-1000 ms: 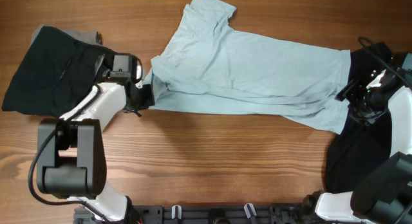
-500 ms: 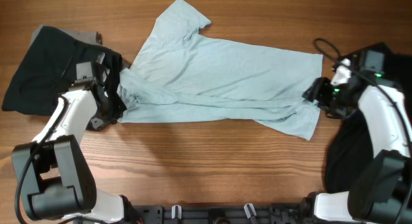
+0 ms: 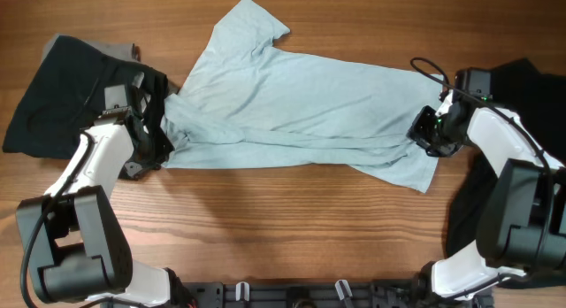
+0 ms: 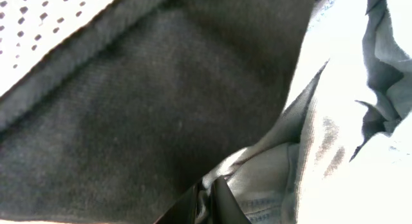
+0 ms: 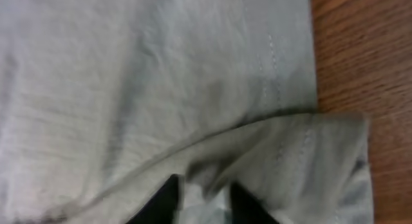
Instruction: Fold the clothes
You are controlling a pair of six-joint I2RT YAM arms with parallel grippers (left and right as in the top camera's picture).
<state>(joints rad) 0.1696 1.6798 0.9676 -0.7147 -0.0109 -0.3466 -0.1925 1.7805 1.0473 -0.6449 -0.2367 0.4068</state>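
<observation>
T-shirt [image 3: 292, 104] spread across tabletop [image 3: 283, 219], black garments [image 3: 62, 96] at either end.
Overhead: left claw [image 3: 168, 135] and right claw [image 3: 424, 131] meet its opposite edges. Left wrist: left claw closed on bunched T-shirt fabric. Right wrist: fingertips [image 5: 161, 201] straddle a hem fold; grip unclear.

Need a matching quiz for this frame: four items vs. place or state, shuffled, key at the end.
1. aqua T-shirt
2. black garment with grey lining
3. plain black garment
4. left gripper

A. beside the right arm
B. shut on the T-shirt's edge
C. spread across the middle of the table
D. beside the left arm

Pairs: 1-C, 2-D, 3-A, 4-B
</observation>
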